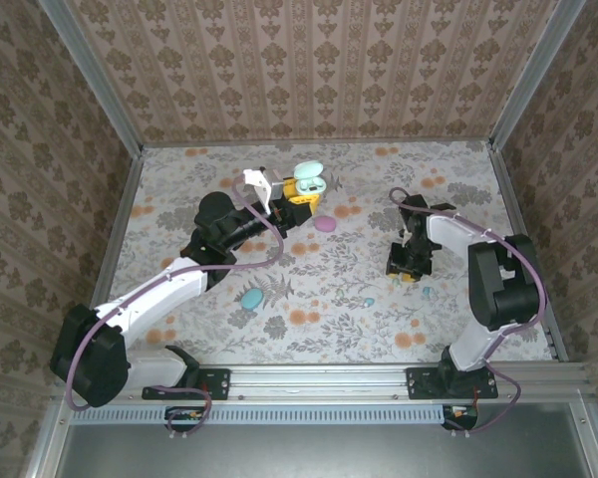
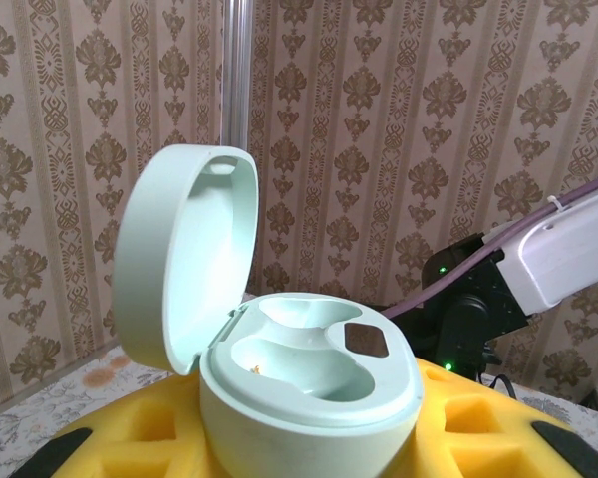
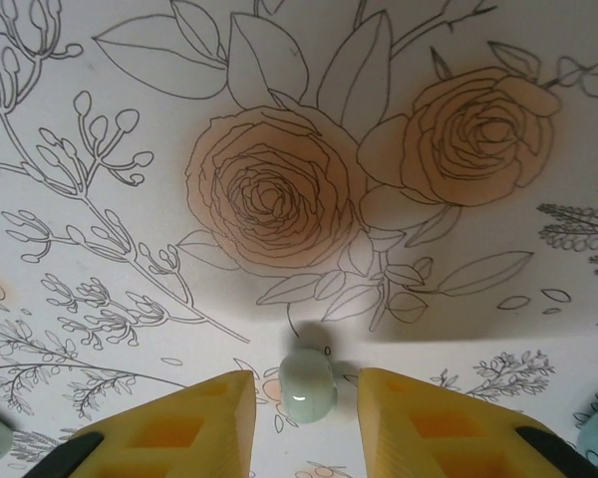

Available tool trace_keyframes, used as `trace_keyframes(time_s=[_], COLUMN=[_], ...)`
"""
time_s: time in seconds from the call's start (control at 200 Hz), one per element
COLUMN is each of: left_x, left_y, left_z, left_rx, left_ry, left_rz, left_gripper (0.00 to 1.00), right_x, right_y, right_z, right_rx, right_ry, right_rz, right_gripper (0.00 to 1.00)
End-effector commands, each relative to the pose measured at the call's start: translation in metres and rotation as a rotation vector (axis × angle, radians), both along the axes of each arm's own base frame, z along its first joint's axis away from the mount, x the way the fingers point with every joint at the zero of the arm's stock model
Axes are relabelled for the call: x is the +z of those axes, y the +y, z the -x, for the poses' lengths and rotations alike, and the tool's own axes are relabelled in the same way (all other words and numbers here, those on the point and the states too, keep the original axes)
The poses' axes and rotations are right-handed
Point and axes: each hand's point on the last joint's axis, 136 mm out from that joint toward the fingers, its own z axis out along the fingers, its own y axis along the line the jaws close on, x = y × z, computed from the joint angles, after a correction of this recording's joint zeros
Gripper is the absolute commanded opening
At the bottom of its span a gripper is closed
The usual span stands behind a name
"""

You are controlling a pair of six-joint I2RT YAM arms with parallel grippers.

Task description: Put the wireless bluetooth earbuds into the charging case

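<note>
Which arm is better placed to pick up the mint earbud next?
Right. The right claw straddles the small rounded mint plastic earbud on the floral table, jaws open either side. The left claw is occupied, clamped on the open mint egg-shaped plastic charging case.

- You are seeing a pale mint charging case (image 2: 309, 398) between the left gripper's (image 2: 309, 448) yellow pads (image 2: 130, 448).
- A mint earbud (image 3: 307, 385) is showing between the right gripper's (image 3: 299, 418) yellow pads (image 3: 179, 428).
- Beneath that gripper, the white tablecloth (image 3: 100, 299) is showing black-outlined leaves and orange roses.
- Beyond the left gripper, brown damask wallpaper (image 2: 429, 119) is showing.
</note>
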Motion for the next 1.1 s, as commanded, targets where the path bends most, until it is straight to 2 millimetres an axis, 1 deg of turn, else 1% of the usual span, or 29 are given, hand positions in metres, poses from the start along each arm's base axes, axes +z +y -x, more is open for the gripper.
trace_keyframes(time_s=[0.0,0.46,1.095], left_x=[0.018,0.017,0.017], left_y=[0.001,0.003,0.003], left_z=[0.001,0.001,0.001], left_rx=[-0.006,0.002,0.002], left_ry=[-0.041,-0.044,-0.040], left_rz=[0.025,0.024,0.024], left_gripper=[0.34,0.34,0.34], right_x=[0.001,-0.006,-0.013], right_y=[0.001,-0.002,-0.001], right_z=[0.003,0.006,0.004], right_rx=[0.022,0.041,0.061], right_ry=[0.031,0.061,0.064], right_rz=[0.019,0.050,0.057], right_gripper=[0.35,0.31,0.27])
